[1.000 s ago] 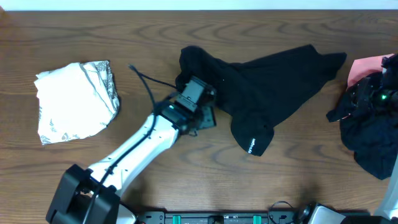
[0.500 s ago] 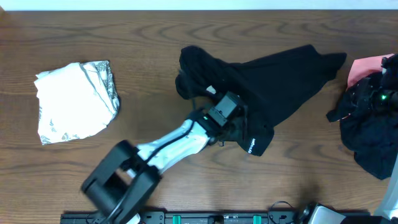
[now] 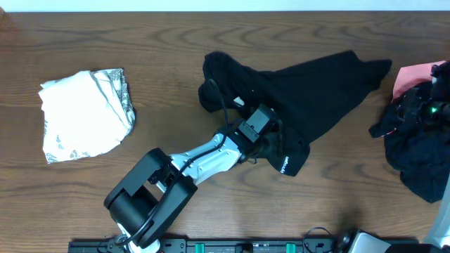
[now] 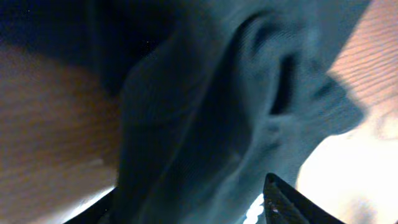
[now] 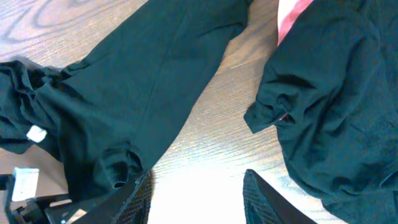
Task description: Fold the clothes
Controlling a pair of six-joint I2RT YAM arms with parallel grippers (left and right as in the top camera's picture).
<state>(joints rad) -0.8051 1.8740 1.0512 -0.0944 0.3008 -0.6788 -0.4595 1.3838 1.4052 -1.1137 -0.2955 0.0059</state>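
A black shirt [image 3: 309,88] lies crumpled and spread across the table's middle, its sleeve with a small white logo [image 3: 283,165] pointing toward the front. My left gripper [image 3: 269,143] sits at that sleeve. In the left wrist view black fabric [image 4: 205,112] fills the space between the fingers, and the left gripper [image 4: 186,211] has its jaws wide apart. The right gripper [image 5: 196,199] stands open over bare wood, between the black shirt [image 5: 143,81] and a heap of black clothes [image 5: 336,93]. A pink piece [image 3: 411,76] lies under that heap.
A folded white, grey-printed garment [image 3: 84,112] rests at the left. The heap of black clothes [image 3: 418,151] sits at the right edge. The left arm [image 3: 204,158] stretches from the front left across the table [image 3: 162,42].
The left gripper swung right along the black shirt, from its left end to the logo sleeve, then nearly stopped. The right arm and the clothes at the right stayed still.
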